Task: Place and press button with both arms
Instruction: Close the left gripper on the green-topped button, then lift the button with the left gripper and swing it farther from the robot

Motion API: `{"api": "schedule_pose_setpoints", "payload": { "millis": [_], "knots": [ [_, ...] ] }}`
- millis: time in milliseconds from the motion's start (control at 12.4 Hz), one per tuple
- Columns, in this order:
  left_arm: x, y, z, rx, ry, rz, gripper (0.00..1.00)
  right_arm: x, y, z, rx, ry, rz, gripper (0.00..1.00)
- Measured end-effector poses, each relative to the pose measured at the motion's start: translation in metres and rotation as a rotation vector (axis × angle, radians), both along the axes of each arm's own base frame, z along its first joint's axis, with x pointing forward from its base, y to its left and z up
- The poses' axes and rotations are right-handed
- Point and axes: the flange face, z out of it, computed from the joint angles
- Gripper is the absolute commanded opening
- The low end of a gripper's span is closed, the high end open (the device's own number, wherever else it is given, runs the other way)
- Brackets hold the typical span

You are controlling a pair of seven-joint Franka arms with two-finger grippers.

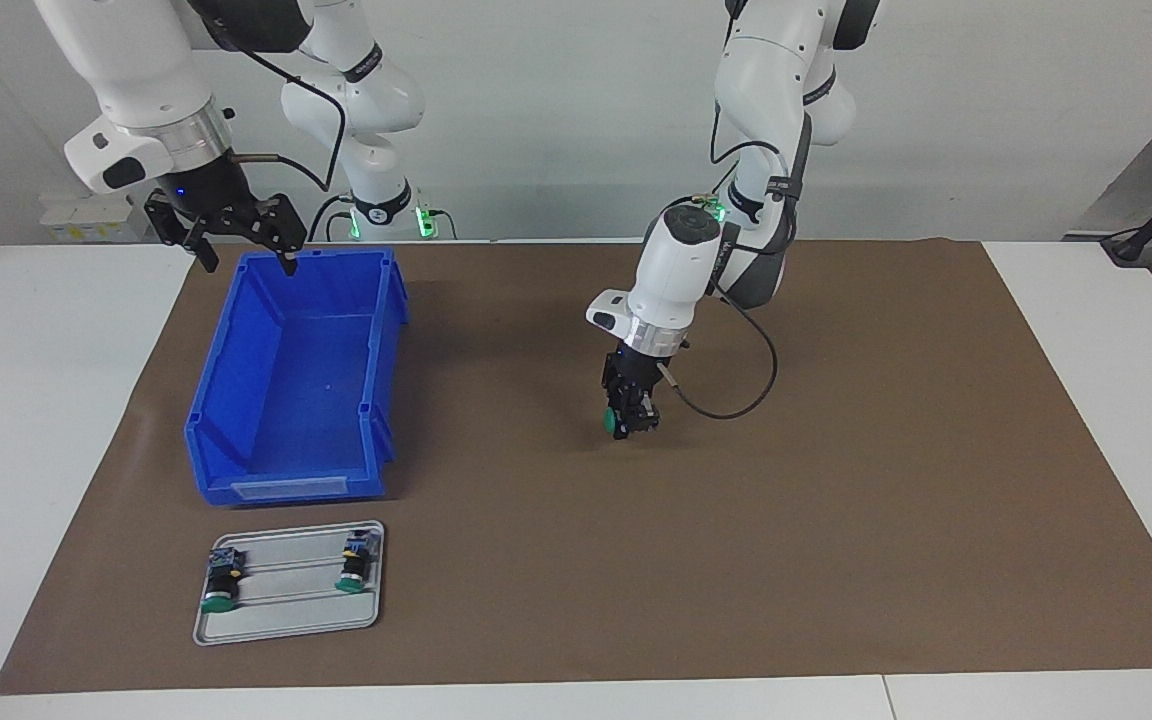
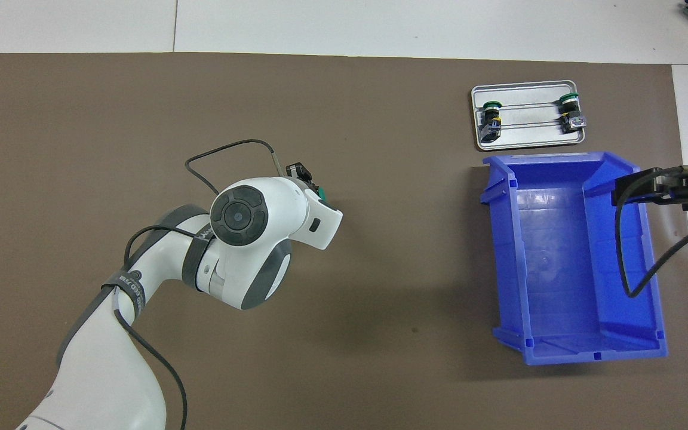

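Observation:
The button [image 1: 617, 424], with its green cap and black body, is clamped in my left gripper [image 1: 633, 416], which points down low over the middle of the brown mat [image 1: 836, 520]. Whether the button touches the mat I cannot tell. From overhead the left wrist hides most of the gripper, and only the button's green cap [image 2: 322, 192] peeks out beside it. My right gripper [image 1: 241, 250] hangs open and holds nothing, high above the blue bin. In the overhead view, the right gripper [image 2: 648, 185] shows at the frame's edge.
An open blue bin [image 1: 286, 490] stands on the mat toward the right arm's end. Farther from the robots than the bin, a small metal tray [image 1: 286, 618] holds two green-capped switches [image 1: 219, 588] [image 1: 353, 570] lying on their sides.

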Motion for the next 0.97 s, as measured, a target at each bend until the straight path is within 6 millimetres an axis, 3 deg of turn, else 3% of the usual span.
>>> {"api": "schedule_pose_setpoints", "payload": {
  "millis": [404,728,971],
  "knots": [
    [0.027,0.016,0.046,0.004,0.148,0.068,0.0,0.0,0.0,0.0,0.0,0.0,0.0,1.0],
    [0.048,0.051,0.077,0.019,0.243,0.098,0.0,0.0,0.0,0.0,0.0,0.0,0.0,1.0],
    [0.056,0.075,0.088,-0.006,0.292,0.074,0.0,0.0,0.0,0.0,0.0,-0.001,0.0,1.0]
  ]
}}
